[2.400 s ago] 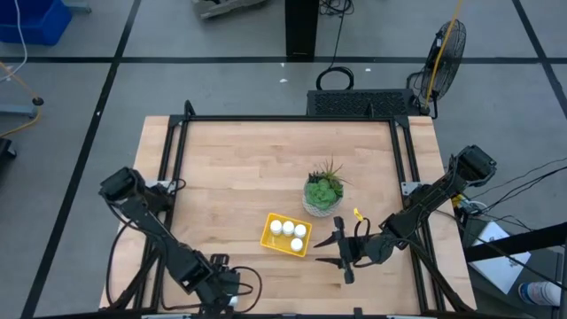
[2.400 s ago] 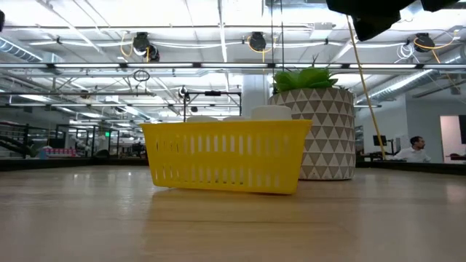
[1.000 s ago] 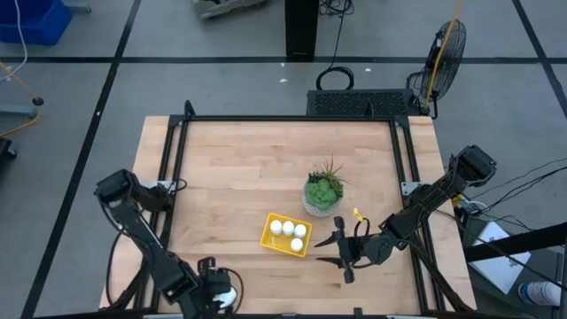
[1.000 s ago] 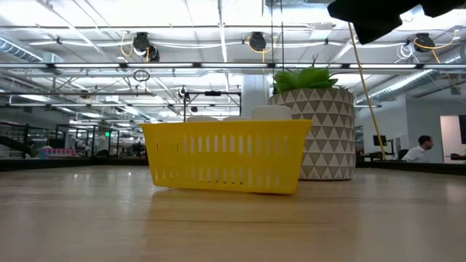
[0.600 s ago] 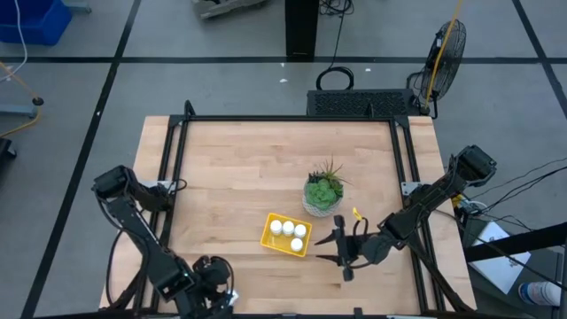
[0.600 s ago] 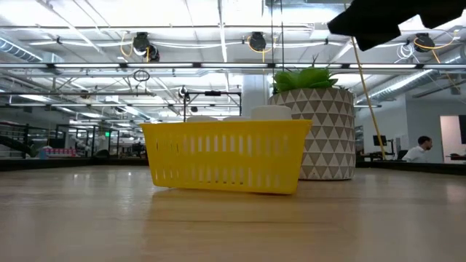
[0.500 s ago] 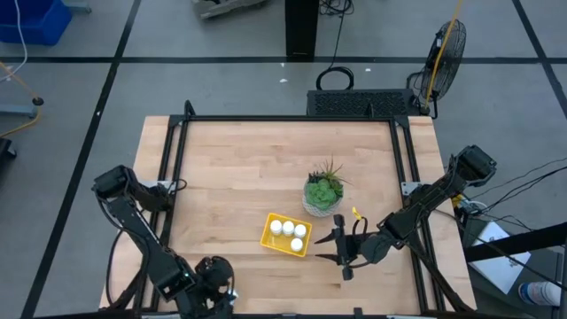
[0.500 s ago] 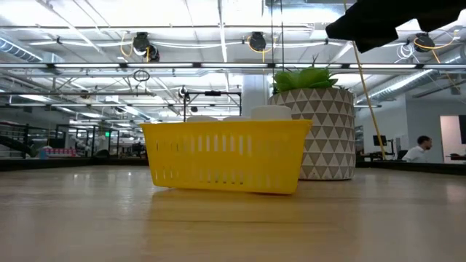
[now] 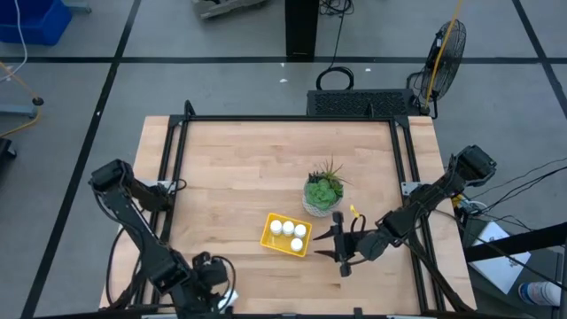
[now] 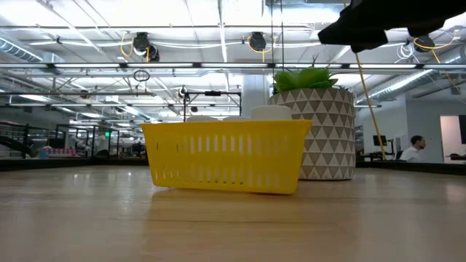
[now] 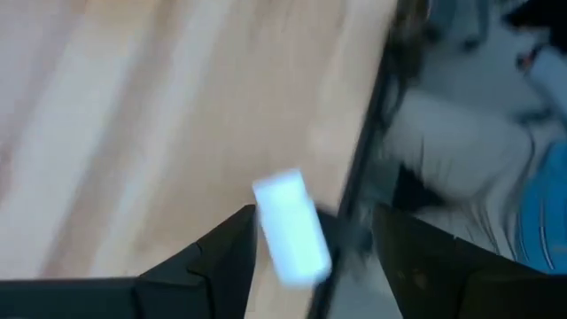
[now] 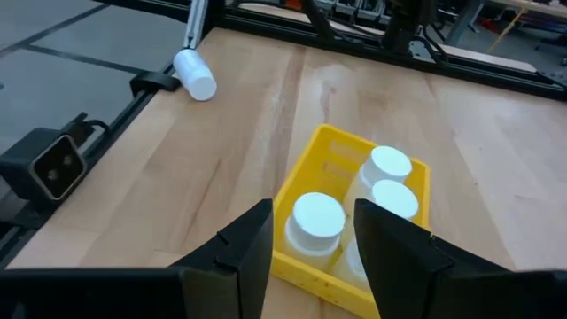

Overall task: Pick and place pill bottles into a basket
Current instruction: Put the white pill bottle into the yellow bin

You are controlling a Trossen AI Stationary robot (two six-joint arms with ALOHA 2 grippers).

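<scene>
The yellow basket (image 9: pixel 285 234) sits just nearer than the table's middle and holds several white pill bottles (image 12: pixel 317 215); it also shows in the low view (image 10: pixel 226 156). One more white bottle (image 11: pixel 291 228) lies on its side at the table's near edge, also seen in the right wrist view (image 12: pixel 195 75). My left gripper (image 9: pixel 205 275) is over the near-left edge, open, its fingers (image 11: pixel 221 252) well above that bottle. My right gripper (image 9: pixel 340 249) is open and empty, just right of the basket, and shows in its wrist view (image 12: pixel 310 257).
A pale patterned pot with a green plant (image 9: pixel 322 193) stands just beyond the basket, close to my right gripper. A black frame rail (image 12: pixel 159 81) runs along the table's edge beside the lying bottle. Bare wood (image 9: pixel 248 159) lies to the far left.
My left gripper has risen a little, staying at the near-left corner. My right gripper has crept slightly toward the basket. The basket and the bottles in it have not moved.
</scene>
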